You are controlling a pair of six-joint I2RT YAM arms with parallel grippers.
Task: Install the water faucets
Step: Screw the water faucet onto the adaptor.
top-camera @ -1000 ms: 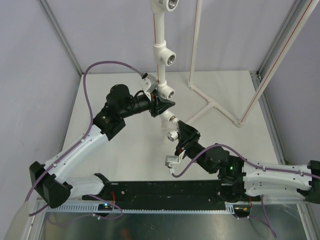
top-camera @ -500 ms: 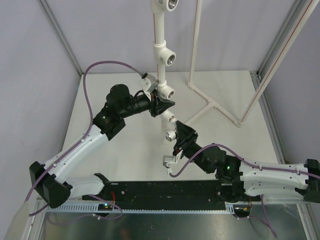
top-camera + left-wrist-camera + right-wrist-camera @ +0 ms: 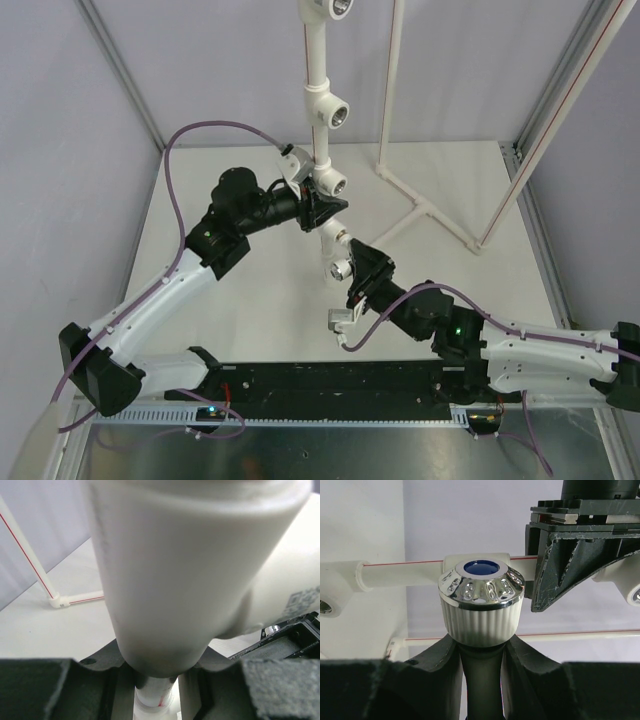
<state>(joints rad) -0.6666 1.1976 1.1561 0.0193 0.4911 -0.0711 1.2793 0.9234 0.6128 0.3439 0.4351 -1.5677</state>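
My right gripper (image 3: 481,672) is shut on a water faucet (image 3: 481,607), its fingers on the body just under the ribbed white knob with a chrome rim and blue centre. From above, the faucet (image 3: 341,267) sits at the lower end of the long white pipe frame (image 3: 318,70), next to the lowest tee socket (image 3: 336,238). Whether it is threaded in I cannot tell. My left gripper (image 3: 322,208) is shut on the pipe just above that. In the left wrist view a white fitting (image 3: 190,570) fills the frame and the pipe (image 3: 154,692) runs between the fingers.
Three more tee sockets (image 3: 334,112) (image 3: 331,182) face right along the pipe. A second thin pipe frame with a red stripe (image 3: 430,212) stands on the table at the back right. Cage posts (image 3: 120,70) border the table, and a black rail (image 3: 330,385) runs along the near edge.
My right gripper has edged slightly left and away with the faucet in it. The pipe frame's top has shifted a little to the left. The left gripper keeps its hold.
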